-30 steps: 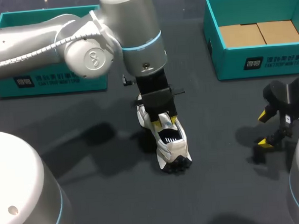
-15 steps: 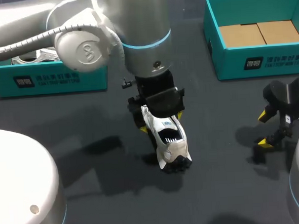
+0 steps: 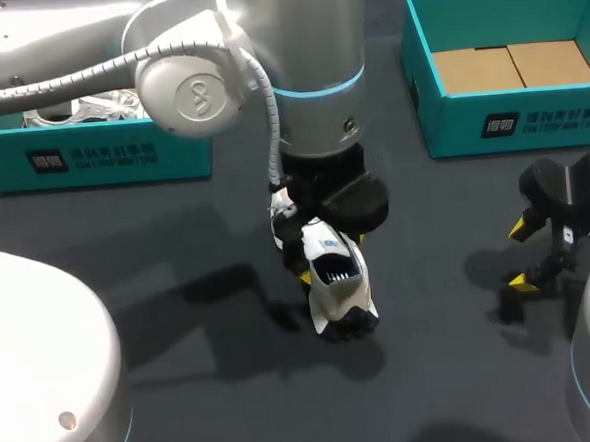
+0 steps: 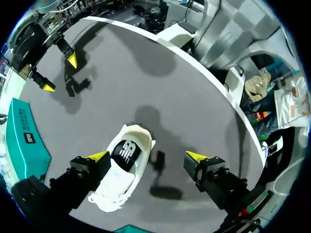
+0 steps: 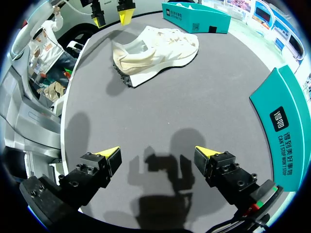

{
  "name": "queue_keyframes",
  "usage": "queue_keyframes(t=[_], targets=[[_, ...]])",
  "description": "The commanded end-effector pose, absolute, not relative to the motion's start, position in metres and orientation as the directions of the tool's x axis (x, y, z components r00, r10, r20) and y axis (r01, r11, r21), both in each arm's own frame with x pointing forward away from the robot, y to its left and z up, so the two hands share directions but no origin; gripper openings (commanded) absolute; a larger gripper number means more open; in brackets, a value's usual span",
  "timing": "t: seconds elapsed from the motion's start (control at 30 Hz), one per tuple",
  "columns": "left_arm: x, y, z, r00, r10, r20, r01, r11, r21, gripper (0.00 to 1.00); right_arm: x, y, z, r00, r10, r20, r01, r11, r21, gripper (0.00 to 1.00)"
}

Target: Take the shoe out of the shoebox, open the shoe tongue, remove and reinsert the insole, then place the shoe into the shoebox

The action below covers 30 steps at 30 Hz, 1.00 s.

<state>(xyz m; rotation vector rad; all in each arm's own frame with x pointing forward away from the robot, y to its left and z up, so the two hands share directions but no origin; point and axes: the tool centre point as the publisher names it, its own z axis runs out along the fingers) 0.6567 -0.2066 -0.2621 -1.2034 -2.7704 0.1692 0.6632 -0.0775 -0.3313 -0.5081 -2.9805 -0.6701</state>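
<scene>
A white shoe [image 3: 337, 287] stands on the dark table near its middle, its black insole [image 4: 125, 151] showing through the opening. My left gripper [image 4: 147, 156] hangs open just above it. One yellow fingertip [image 4: 98, 156] is over the shoe's side; the other is over bare table. My left arm [image 3: 308, 100] hides the shoe's far end in the head view. My right gripper [image 5: 156, 153] is open and holds nothing, low over the table at the right [image 3: 537, 251], well apart from the shoe [image 5: 155, 48]. The teal shoebox [image 3: 422, 93] stands at the back right with only cardboard inside.
A second teal box [image 3: 101, 158] stands at the back left, partly behind my left arm. The right gripper has the shoebox's teal wall [image 5: 286, 131] some way beyond it.
My left gripper has opened and let go of the shoe, which now rests on the table. The left arm's wrist has shifted right and turned. The right arm has not moved.
</scene>
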Motion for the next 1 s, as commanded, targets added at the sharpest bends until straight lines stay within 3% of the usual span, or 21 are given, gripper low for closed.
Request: queue_keyframes(t=[0.03,0.17,0.3,1.0], targets=[[0.657,-0.207,-0.262,-0.871,0.474,0.126,0.457,0.878,-0.140,1.00,0.662,-0.077,-0.332,-0.945,0.308,0.112,0.326,0.853,0.407,1.00],[0.648,-0.208,-0.272,-0.943,0.309,0.122,0.289,0.944,-0.158,1.00,0.662,-0.077,-0.332,-0.945,0.308,0.112,0.326,0.853,0.407,1.00],[0.640,-0.207,-0.273,-0.991,0.124,0.054,0.119,0.988,-0.097,1.00,0.662,-0.077,-0.332,-0.945,0.308,0.112,0.326,0.853,0.407,1.00],[0.623,-0.221,-0.311,-0.999,0.034,-0.001,0.034,0.991,-0.126,1.00,0.662,-0.077,-0.332,-0.945,0.308,0.112,0.326,0.853,0.407,1.00]])
